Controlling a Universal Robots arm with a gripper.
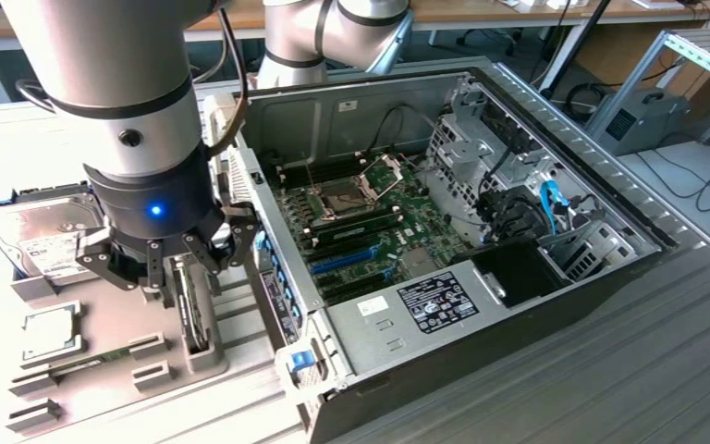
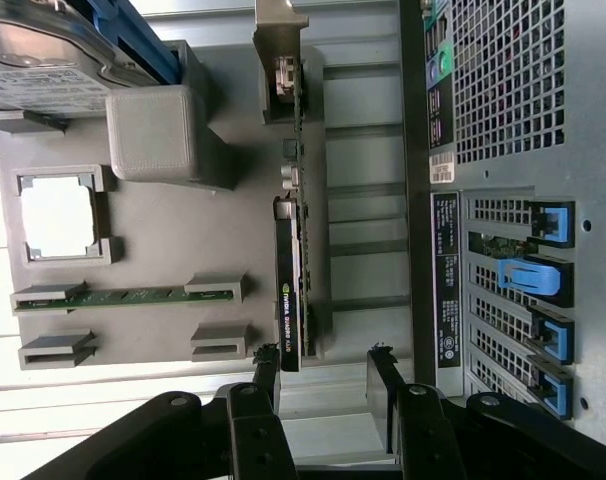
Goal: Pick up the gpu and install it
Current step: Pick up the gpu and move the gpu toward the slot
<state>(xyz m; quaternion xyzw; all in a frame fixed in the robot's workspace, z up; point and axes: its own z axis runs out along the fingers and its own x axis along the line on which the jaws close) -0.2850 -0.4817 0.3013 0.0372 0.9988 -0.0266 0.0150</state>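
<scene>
An open computer case (image 1: pixel 330 111) lay on its side on the ribbed metal counter (image 1: pixel 651 370), its green circuit board and cables facing up, with a grey parts tray (image 1: pixel 108 324) just beside it on the exterior view's left. The robot arm (image 1: pixel 121 92) hung over that tray, a blue light glowing on its wrist. A silver hard drive (image 1: pixel 41 231) with a white label sat at the tray's far end. The graphics card (image 2: pixel 290 290), black-faced with a metal end bracket, stood on its long edge in a slot of the tray, along the side nearest the case and parallel to the case's rear panel. The gripper (image 2: pixel 325 358) hovered directly above the card in the exterior view. In the wrist view its black jaws stood apart at the card's near end, one on either side of its line, and clamped on nothing. A green memory stick (image 2: pixel 123 296) stood on its long edge in its holder further in on the tray. A small square silver chip (image 2: pixel 58 220) rested in a framed pocket between the stick and the hard drive.
</scene>
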